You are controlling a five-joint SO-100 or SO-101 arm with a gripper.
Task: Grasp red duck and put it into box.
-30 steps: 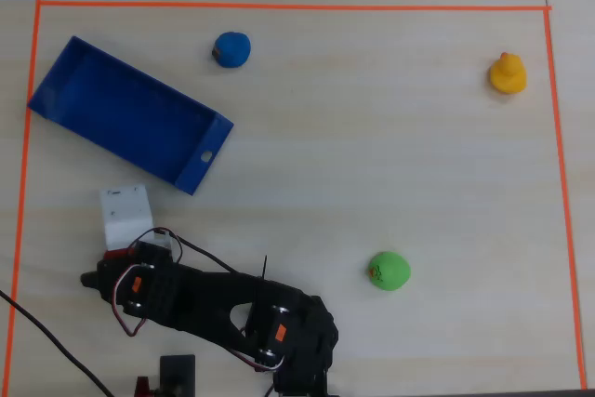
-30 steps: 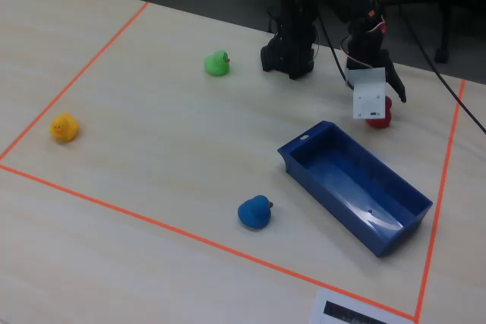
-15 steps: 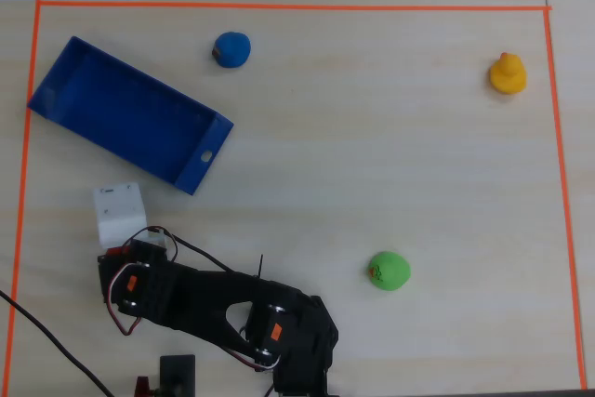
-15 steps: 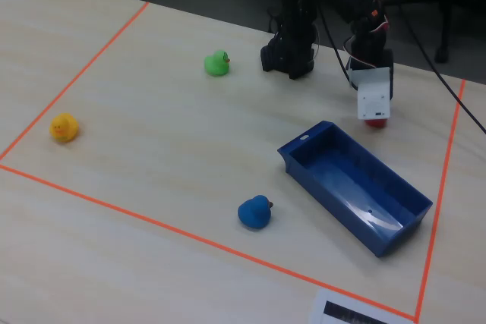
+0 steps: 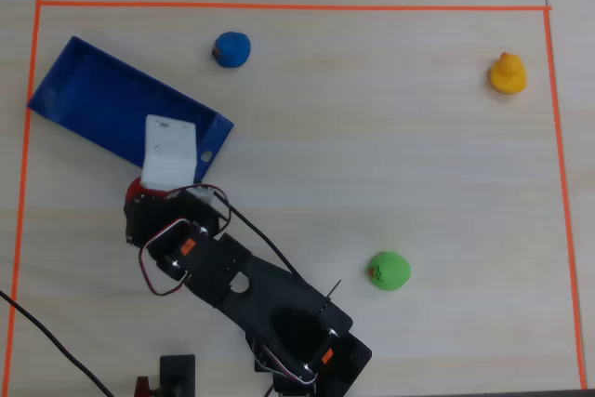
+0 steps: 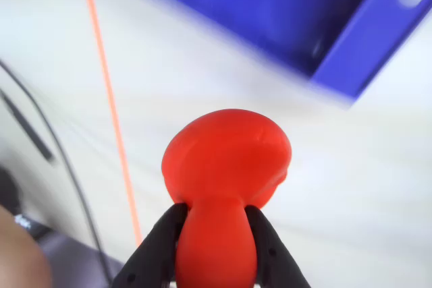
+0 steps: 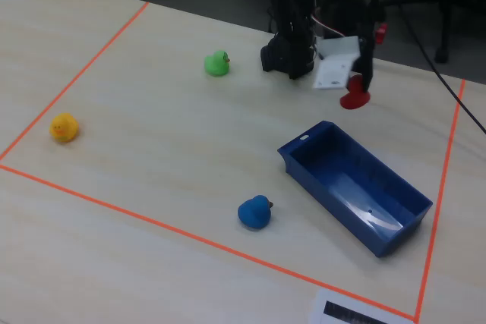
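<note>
While the two black fingers [image 6: 156,247] are pressing in on either side of its narrow lower part, the red duck [image 6: 226,166] is sitting clamped in the gripper [image 6: 216,251], its rounded bulk bulging out past the fingertips in the wrist view. In the fixed view the duck [image 7: 354,99] is hanging clear of the table, just beyond the far end of the box [image 7: 395,225]. From overhead only a sliver of red [image 5: 136,189] is showing beside the white wrist plate [image 5: 170,148], which is overlapping the box's lower wall [image 5: 84,127]. The box is lying at an angle inside the orange tape border [image 5: 279,6]. Well apart from it, a blue duck [image 5: 231,49], a green duck [image 5: 389,271] and a yellow duck [image 5: 508,73] are sitting on the pale wooden table [image 5: 372,155]
</note>
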